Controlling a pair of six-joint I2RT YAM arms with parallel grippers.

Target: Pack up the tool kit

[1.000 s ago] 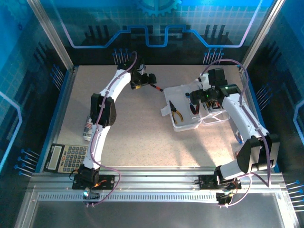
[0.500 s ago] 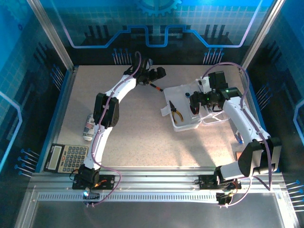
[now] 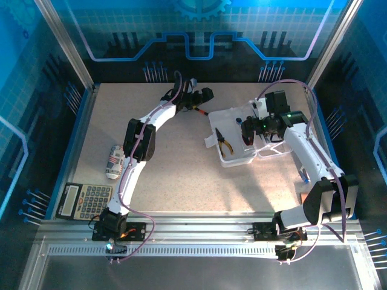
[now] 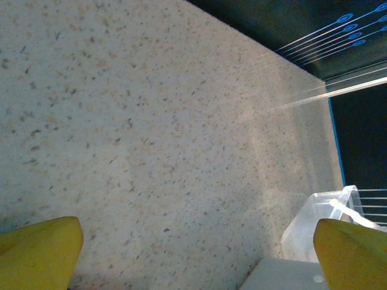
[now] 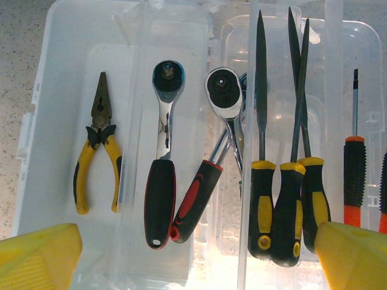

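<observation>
Speckled beige tabletop is enclosed by blue-lit panels. At about 2 o'clock from the table's middle, the clear plastic case is laid open. Yellow-handled pliers are seen in its left compartment, and in the right wrist view ratchets and yellow-and-black-handled files are ranged beside them. The right gripper is held above the case, fingers spread wide, nothing grasped. At 12 o'clock, the left gripper is poised, equally spread and empty, just above a red-and-black screwdriver lying loose on the table off the case's 10 o'clock corner.

Picking up that screwdriver is judged to be the step in hand. To do it well, the fingers should be lowered astride the handle rather than the thin shaft and squared across its length. They should be closed only once the tips are near the table, and the case wall close by should be avoided. A grey calculator at 8 o'clock is to be left alone.
</observation>
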